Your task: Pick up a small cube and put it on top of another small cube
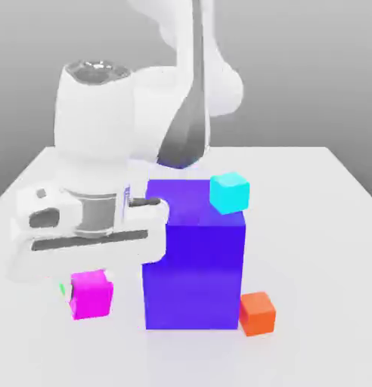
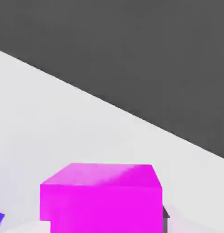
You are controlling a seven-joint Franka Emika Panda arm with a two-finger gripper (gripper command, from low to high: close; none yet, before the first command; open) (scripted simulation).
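Below the robot's hand, at the exterior view's lower left, sits the pink cube (image 1: pixel 91 294), and the hand view has it close under the camera, so the claw (image 1: pixel 89 281) reads as clamped on it, with the fingers themselves hidden behind the hand and the cube. A thin sliver of green (image 1: pixel 63 289) shows at the pink cube's left edge; this is probably the green cube, almost wholly covered, so I cannot tell whether the pink cube already rests on it or hangs just in front of it. Just beside the pink cube, toward the exterior view's right, stands the tall purple block (image 1: pixel 194 257), with a cyan cube (image 1: pixel 230 191) at its top far corner and an orange cube (image 1: pixel 258 313) on the white tabletop (image 1: pixel 325 227) by its lower right corner. The step in hand looks like carrying or placing. To do it well, the pink cube should be centred squarely over the green one, faces parallel, and lowered straight down until it seats flat before the grip lets go. Any sideways drift risks nudging the green cube or brushing the purple block, which stands close to the hand. Letting go with the cube tilted or off-centre would likely make it slide off, so a slow vertical retreat afterwards seems wise.
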